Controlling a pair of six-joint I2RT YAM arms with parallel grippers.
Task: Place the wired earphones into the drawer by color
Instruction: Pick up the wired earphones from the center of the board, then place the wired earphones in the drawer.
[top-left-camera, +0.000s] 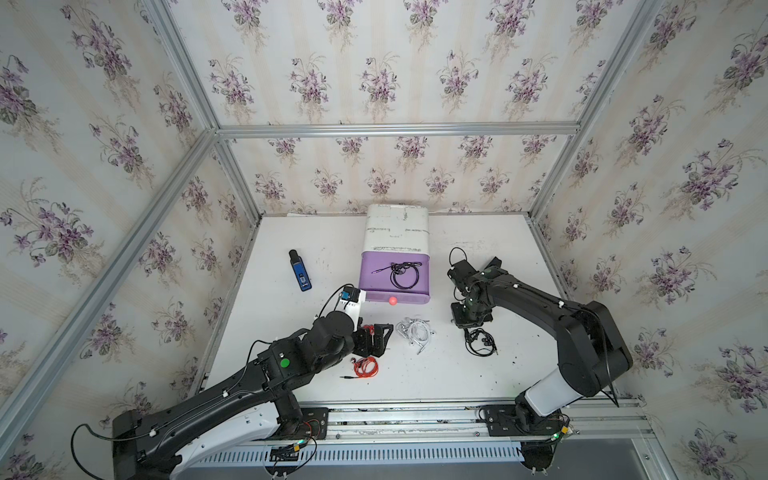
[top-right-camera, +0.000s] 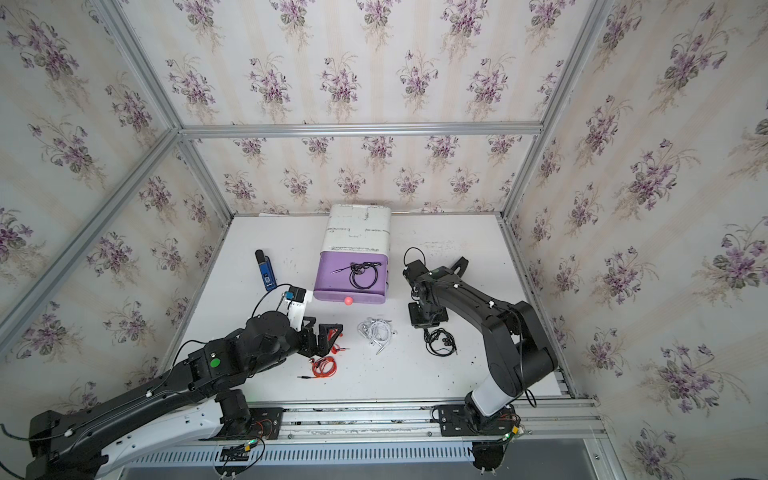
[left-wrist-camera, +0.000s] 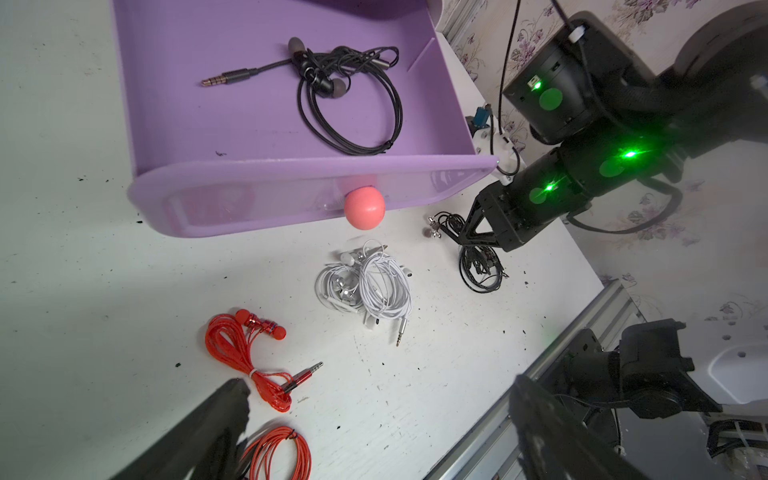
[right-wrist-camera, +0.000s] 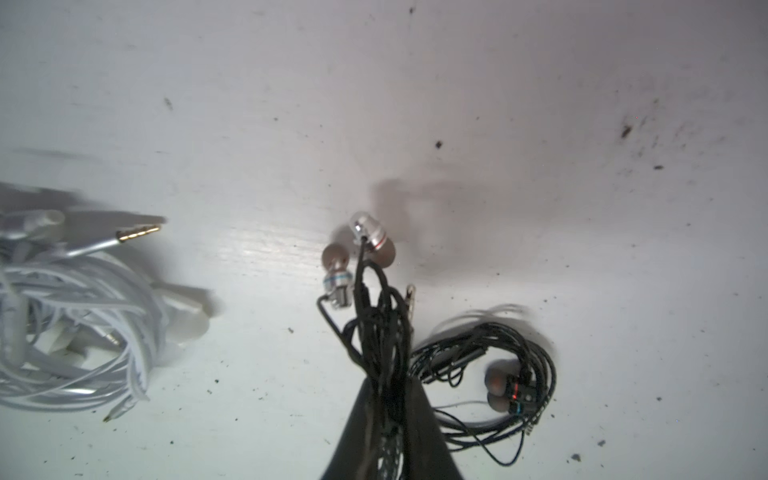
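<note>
Right gripper (right-wrist-camera: 386, 390) clenched on black earphones (right-wrist-camera: 376, 320), near white earphones (right-wrist-camera: 83, 316). Left gripper (left-wrist-camera: 378, 384) spread wide by red earphones (left-wrist-camera: 226, 345). Another black set (left-wrist-camera: 353, 104) lies in drawer (left-wrist-camera: 291, 174).

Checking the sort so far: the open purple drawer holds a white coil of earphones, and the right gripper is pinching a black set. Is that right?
One thing is off: the coil in the purple drawer is black, not white, as the left wrist view shows clearly. The rest holds: the right gripper is pinching a black set.
</note>
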